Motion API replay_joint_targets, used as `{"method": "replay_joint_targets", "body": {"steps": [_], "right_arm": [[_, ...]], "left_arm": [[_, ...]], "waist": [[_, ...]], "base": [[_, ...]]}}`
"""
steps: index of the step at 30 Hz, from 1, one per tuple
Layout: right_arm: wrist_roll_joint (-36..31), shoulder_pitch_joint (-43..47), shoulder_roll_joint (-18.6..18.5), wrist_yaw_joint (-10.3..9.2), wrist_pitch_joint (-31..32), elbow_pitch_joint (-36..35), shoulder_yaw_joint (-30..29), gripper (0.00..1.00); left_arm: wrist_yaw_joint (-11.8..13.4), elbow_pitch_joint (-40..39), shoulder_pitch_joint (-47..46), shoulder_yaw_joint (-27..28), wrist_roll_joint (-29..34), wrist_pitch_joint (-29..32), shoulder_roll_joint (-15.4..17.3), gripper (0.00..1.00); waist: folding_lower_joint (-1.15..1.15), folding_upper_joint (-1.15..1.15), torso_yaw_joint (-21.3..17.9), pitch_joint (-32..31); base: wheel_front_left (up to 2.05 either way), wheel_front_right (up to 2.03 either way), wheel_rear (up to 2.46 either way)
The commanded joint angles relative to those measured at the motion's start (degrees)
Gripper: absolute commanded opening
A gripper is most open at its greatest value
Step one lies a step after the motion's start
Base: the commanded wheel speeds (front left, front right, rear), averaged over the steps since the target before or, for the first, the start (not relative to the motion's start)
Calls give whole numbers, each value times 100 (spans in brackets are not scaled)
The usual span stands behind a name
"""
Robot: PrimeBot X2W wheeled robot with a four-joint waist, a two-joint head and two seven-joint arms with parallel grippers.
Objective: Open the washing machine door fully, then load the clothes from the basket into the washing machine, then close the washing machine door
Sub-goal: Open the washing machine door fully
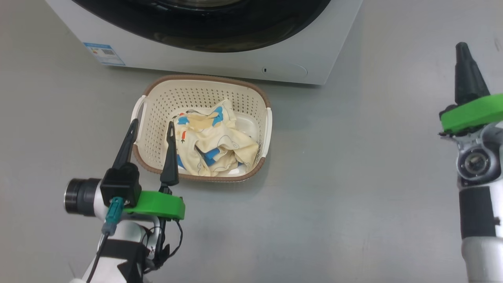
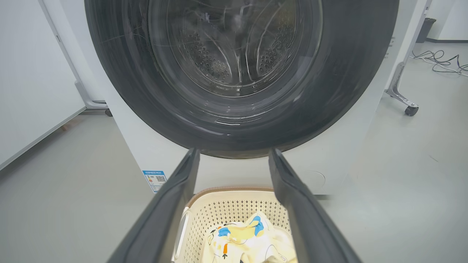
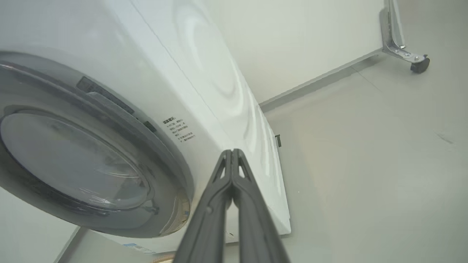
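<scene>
On my head view, the washing machine [image 1: 322, 47] fills the top edge, and its black-rimmed door [image 1: 204, 37] sits flush against the white front. A blue sticker [image 1: 104, 53] marks its lower left corner. The basket [image 1: 204, 80] stands on the grey floor [image 1: 353, 177] just in front of the machine. The clothes [image 1: 214, 145] lie crumpled inside it, towards its right and near side. My left claw [image 1: 152, 125] is spread wide and empty at the basket's left side. One finger is over the left rim and the other over the inside, just beside the clothes. My right claw [image 1: 463, 51] is far to the right over bare floor, well apart from the basket. Its fingers look like one dark spike.

My left wrist view looks straight at the door, with the steel drum [image 2: 234, 54] visible through the glass. The two fingers frame the basket and clothes below.

On my right wrist view the fingers are pressed together with nothing between them. They point at the machine's front right edge, beside the closed door.
</scene>
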Motion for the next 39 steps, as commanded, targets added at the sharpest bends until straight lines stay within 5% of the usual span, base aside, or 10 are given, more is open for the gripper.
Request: {"method": "replay_joint_targets", "body": {"steps": [1,10,19,26,39], "right_arm": [[403,-302,-6,-15,166,-131,132,0],[3266,-1251,123,-15,1665,568,-240,0],[4530,-2381,161,-15,2662,1582,-474,0],[4652,-3575,165,-15,3066,2550,-222,0],[4115,-4873,116,-15,2920,3504,-61,0]], "left_arm": [[-19,-141,-181,148,75,-62,62,100],[-80,-71,-202,109,132,-62,12,100],[-101,-70,-190,118,149,-62,-29,100],[-132,-78,-270,86,163,-62,-98,100],[-169,-124,-407,-26,211,-62,-194,100]], "waist": [[0,0,8,10],[0,0,151,27],[0,0,306,75],[0,0,498,216],[0,0,799,432]], "base": [[0,0,0],[0,0,0],[0,0,0],[0,0,0],[0,0,0]]}}
